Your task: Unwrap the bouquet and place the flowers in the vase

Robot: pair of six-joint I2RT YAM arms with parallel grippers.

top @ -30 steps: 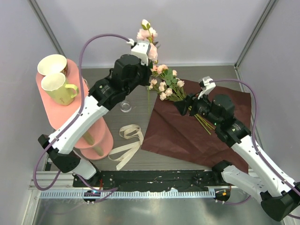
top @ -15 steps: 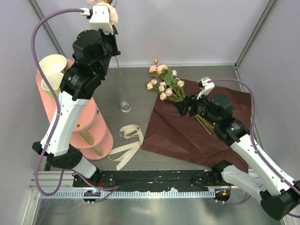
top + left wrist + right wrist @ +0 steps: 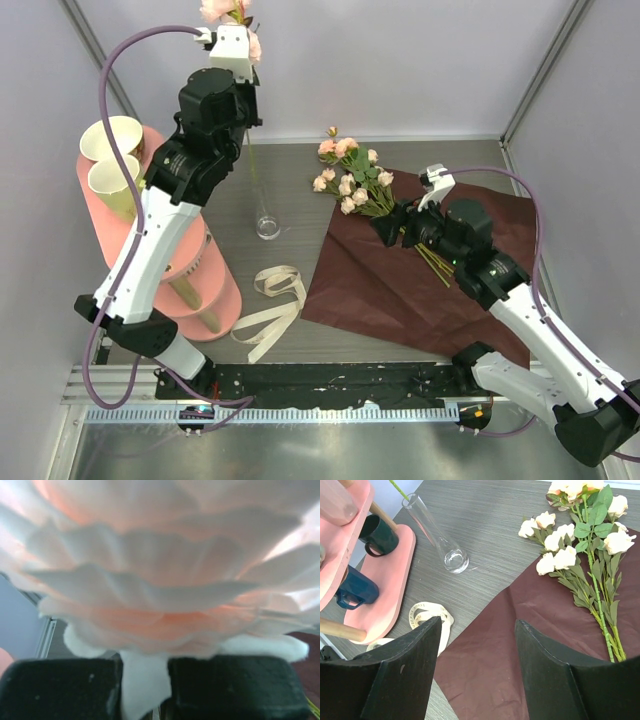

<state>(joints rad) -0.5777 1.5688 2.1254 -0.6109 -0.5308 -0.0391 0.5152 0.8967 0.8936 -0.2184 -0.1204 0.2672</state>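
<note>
While the left pincer [image 3: 144, 687] clamps a pale pink rose sprig [image 3: 160, 580] over the narrow clear glass vase [image 3: 266, 222], the right pincer [image 3: 477, 630] gapes wide. It holds nothing.

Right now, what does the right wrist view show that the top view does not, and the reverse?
Only the right wrist view: two dark mugs standing low on the pink rack. Only the top view: the left gripper raised high, shut on a rose sprig whose stem hangs toward the vase, and two pale cups on the rack top. Both: the vase, the ribbon, the paper, the flowers lying across its edge, and the open right gripper.
</note>
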